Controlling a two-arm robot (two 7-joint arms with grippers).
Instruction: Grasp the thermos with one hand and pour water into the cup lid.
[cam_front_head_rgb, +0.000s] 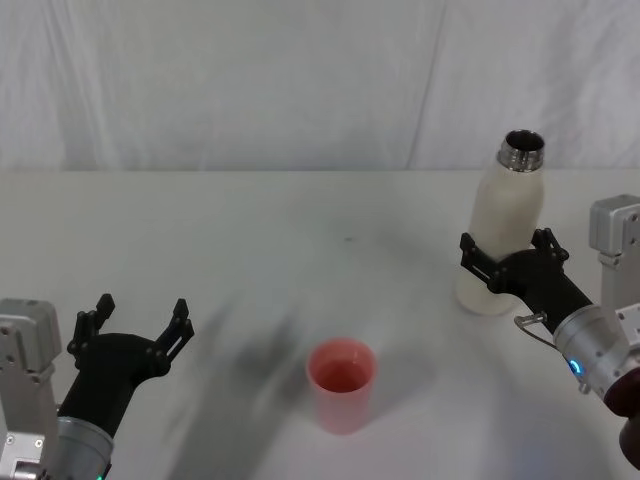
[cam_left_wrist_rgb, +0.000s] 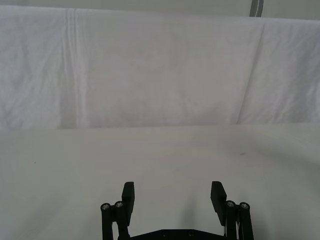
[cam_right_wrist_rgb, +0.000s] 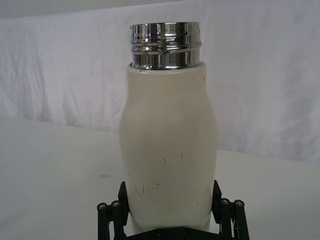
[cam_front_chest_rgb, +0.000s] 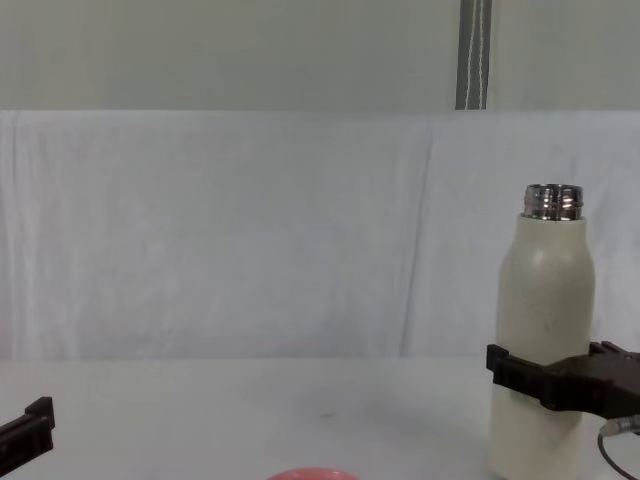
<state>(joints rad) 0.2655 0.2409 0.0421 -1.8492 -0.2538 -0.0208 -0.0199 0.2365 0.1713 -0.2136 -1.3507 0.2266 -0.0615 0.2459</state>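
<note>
Your right pincer (cam_front_head_rgb: 508, 258) sits open around the thermos (cam_front_head_rgb: 505, 228); squeeze its smooth, likely heavy middle firmly.

We see the worktop (cam_front_head_rgb: 250, 230) bare between the thermos (cam_front_head_rgb: 505, 225) near its right edge and the cup lid (cam_front_head_rgb: 341, 384) toward the front edge, so a pincer could pass across that stretch. The right pincer (cam_front_head_rgb: 505, 255) straddles the thermos low on its body, blocking that side. The left pincer (cam_front_head_rgb: 130, 325) sits near the front left corner with jaws spread, well apart from the cup lid. A white cloth backdrop (cam_front_head_rgb: 250, 80) closes the back edge.
</note>
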